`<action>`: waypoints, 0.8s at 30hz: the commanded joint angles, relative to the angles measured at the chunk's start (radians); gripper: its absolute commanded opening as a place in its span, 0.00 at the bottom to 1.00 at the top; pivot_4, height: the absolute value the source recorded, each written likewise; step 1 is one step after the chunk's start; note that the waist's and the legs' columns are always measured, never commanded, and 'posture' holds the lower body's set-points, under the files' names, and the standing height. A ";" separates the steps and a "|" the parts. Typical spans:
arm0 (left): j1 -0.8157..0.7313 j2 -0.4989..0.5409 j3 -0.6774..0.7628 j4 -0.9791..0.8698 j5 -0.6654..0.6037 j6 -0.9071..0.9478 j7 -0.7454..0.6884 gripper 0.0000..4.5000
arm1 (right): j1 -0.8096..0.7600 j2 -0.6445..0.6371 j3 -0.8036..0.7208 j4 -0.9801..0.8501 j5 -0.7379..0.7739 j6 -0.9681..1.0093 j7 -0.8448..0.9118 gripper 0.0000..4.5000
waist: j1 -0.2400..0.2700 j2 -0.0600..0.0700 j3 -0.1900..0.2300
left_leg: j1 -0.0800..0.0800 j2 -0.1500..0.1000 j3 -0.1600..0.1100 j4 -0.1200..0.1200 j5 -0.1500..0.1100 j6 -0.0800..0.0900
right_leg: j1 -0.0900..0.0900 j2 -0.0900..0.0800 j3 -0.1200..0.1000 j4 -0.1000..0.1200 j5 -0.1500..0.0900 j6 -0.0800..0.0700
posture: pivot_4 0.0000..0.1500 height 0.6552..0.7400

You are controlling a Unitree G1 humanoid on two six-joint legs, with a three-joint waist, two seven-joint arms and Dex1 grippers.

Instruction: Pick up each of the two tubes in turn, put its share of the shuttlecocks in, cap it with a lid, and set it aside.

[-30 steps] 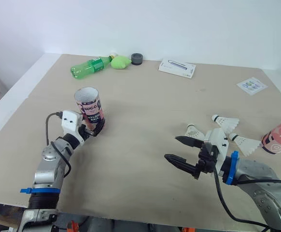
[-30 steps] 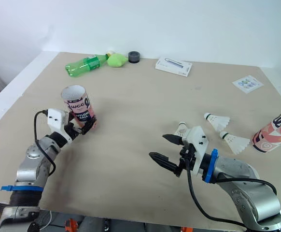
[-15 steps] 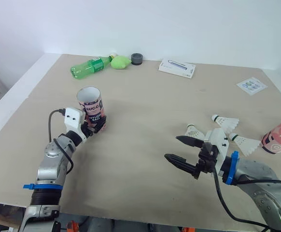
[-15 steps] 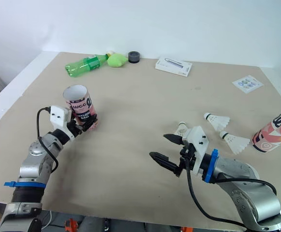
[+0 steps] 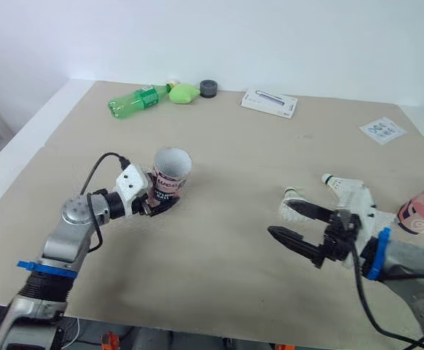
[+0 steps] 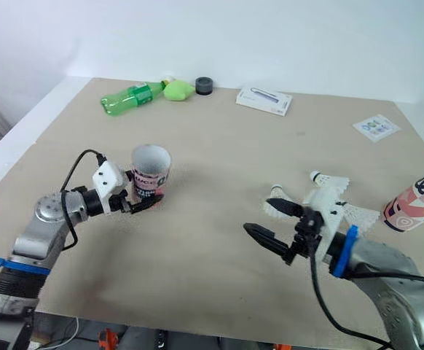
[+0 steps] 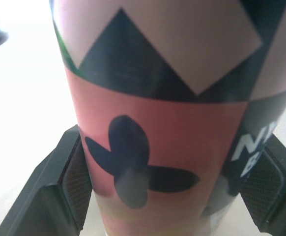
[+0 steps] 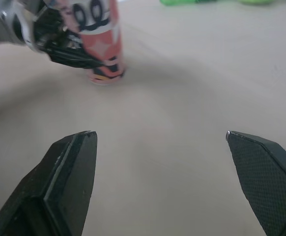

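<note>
Left eye view. The left gripper, left of centre, is closed on the lower part of an open-mouthed pink tube, which stands roughly upright. In the left wrist view the finger pads press on both sides of it. Whether its base touches the surface cannot be told. The right gripper, at the lower right, is spread wide and holds nothing. Shuttlecocks lie on the surface just behind it. A second tube stands upright at the right edge. Along the top edge of the surface are a green bottle, a dark lid and a white box. A card lies at the upper right.
</note>
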 commanded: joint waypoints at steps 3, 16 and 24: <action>-0.063 0.068 -0.076 -0.104 -0.013 0.038 -0.165 0.83 | 0.118 -0.016 -0.079 -0.065 0.010 0.027 -0.019 1.00 | 0.000 0.000 0.000 | 0.000 0.000 0.000 0.000 0.000 0.000 | 0.000 0.000 -0.001 0.000 0.000 0.000 | 1.00 0.87; -0.121 0.027 -0.162 -0.104 0.057 0.034 -0.194 0.83 | -0.011 0.176 0.120 -0.057 -0.104 0.102 -0.377 1.00 | -0.006 0.000 0.000 | 0.000 0.001 0.000 0.002 0.001 0.001 | 0.000 0.001 0.000 0.000 -0.001 0.005 | 1.00 0.87; -0.135 0.049 -0.171 -0.107 0.078 0.057 -0.220 0.83 | -0.112 0.253 0.167 0.006 -0.186 0.134 -0.504 1.00 | -0.007 0.001 0.000 | 0.000 0.001 0.000 0.001 0.001 0.001 | 0.000 0.001 0.000 0.001 -0.001 0.004 | 1.00 0.87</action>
